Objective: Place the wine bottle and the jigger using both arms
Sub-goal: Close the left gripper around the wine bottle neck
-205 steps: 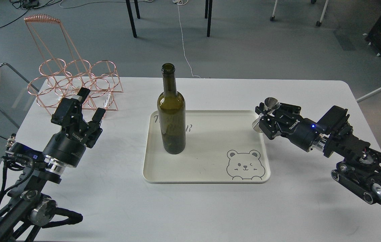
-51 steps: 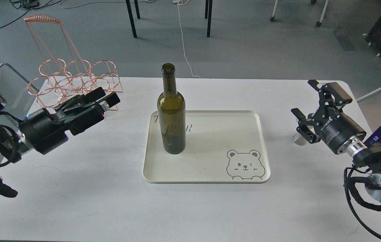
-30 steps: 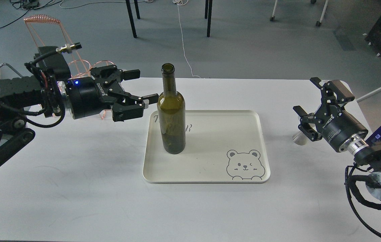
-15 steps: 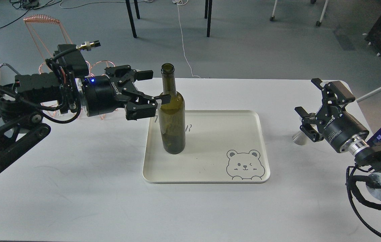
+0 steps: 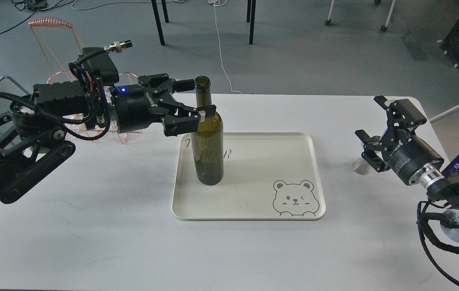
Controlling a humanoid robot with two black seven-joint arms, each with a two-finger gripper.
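On desk (image 5: 92,242): cream tray (image 5: 249,216); bottle (image 5: 208,145) upright at tray's left. Left hand (image 5: 197,99) open, fingers straddling the neck, not clamped. Right hand (image 5: 371,121) open, empty, just above jigger (image 5: 359,166), which is partly hidden, apparently standing right of tray. Risk: bottle is tall and top-heavy; an off-centre closing could tip it.

Bottle (image 5: 208,145) upright at left of tray (image 5: 253,210) mid-table, rack (image 5: 57,48) behind at far left, jigger (image 5: 359,165) on table (image 5: 132,242) right of tray.
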